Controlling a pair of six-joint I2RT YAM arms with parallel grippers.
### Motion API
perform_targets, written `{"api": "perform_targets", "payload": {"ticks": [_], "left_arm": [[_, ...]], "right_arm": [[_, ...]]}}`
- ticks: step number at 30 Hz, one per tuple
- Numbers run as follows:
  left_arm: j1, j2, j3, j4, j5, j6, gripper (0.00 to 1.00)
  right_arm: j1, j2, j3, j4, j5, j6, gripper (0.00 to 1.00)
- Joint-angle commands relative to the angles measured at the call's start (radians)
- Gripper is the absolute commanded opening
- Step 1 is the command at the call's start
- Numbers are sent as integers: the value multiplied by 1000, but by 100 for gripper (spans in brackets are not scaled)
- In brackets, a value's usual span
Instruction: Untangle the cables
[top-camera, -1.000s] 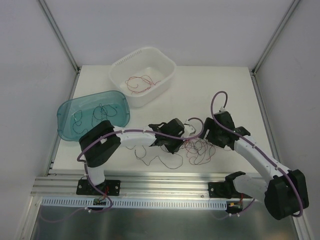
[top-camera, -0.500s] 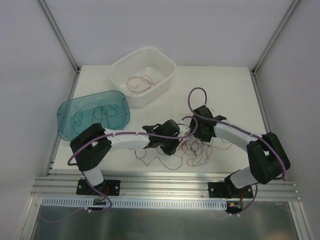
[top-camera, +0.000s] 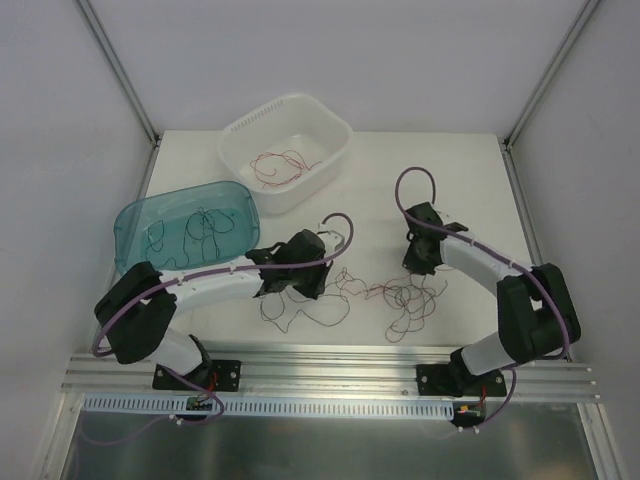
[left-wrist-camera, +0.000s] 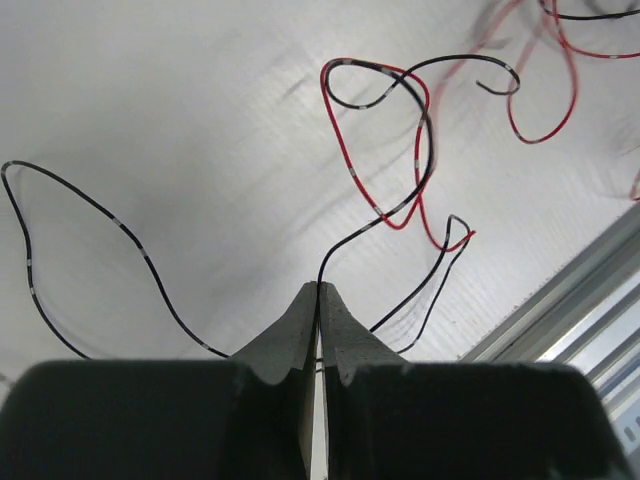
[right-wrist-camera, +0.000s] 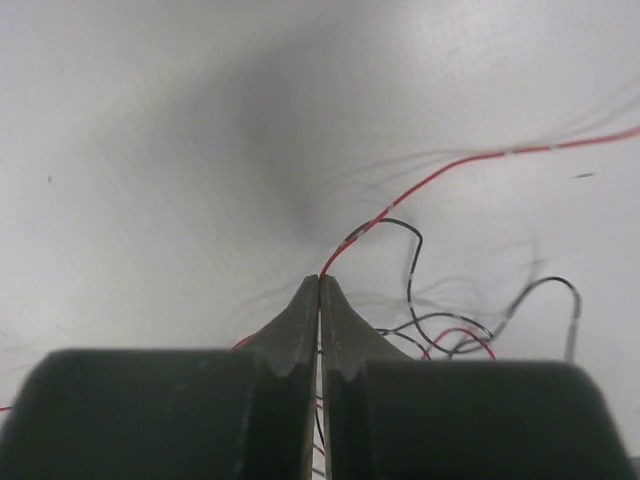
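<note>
The cables lie near the table's front: a red and black clump to the right and looser strands to the left, joined by thin wires between them. My left gripper is over the left strands. In the left wrist view this gripper is shut on a black wire that loops away together with a red one. My right gripper is just behind the clump. In the right wrist view it is shut on a red wire that runs off to the right.
A white basket at the back holds red wires. A teal tub at the left holds black wires. An aluminium rail runs along the near edge and shows in the left wrist view.
The right gripper has closed on a red wire. The two arms have moved apart, left arm leftward and right arm rightward, and the clump has been drawn out between them.
</note>
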Motion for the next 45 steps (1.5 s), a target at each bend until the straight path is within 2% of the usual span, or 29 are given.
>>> {"api": "perform_targets", "payload": {"ticks": [1, 7, 13, 15, 19, 25, 29, 30, 33, 34, 36, 37, 39, 42, 43, 45], "left_arm": [[57, -108, -40, -76, -61, -59, 0], [144, -271, -59, -169, -138, -76, 0], [229, -383, -27, -334, -237, -138, 0], [235, -415, -21, -351, -235, -151, 0], [235, -481, 10, -349, -179, -148, 0], [235, -466, 2, -351, -208, -207, 0], [235, -431, -45, -348, -227, -302, 0], [235, -428, -56, -351, -230, -313, 0], [233, -425, -77, -349, -248, -359, 0], [233, -423, -87, -351, -257, -396, 0], [233, -423, -111, -351, -296, -448, 0], [235, -417, -132, -351, -303, -483, 3], [233, -415, -165, -351, -319, -522, 8], [233, -423, -192, -349, -328, -583, 11], [233, -426, -200, -355, -337, -617, 18], [233, -444, -223, -360, -353, -655, 24]], "right_arm": [[-157, -138, 76, -95, 36, -92, 1], [-404, -279, 202, -199, 1, -195, 1], [-535, -328, 308, -253, -71, -221, 1], [-543, -343, 321, -247, -99, -219, 1], [-529, -337, 285, -201, -279, -201, 1], [-417, -299, 149, -127, -292, -180, 1], [-348, -255, 53, -47, -291, -160, 5], [-336, -245, 38, -37, -288, -157, 7], [-284, -207, 2, -13, -283, -163, 25], [-261, -204, -2, -10, -280, -164, 41], [-236, -209, -16, -3, -269, -170, 55], [-212, -212, -19, -4, -259, -173, 68], [-187, -233, -22, -15, -248, -183, 78], [-137, -274, -27, -32, -239, -190, 83], [-127, -285, -28, -39, -239, -192, 84], [-106, -322, -37, -44, -237, -193, 85]]}}
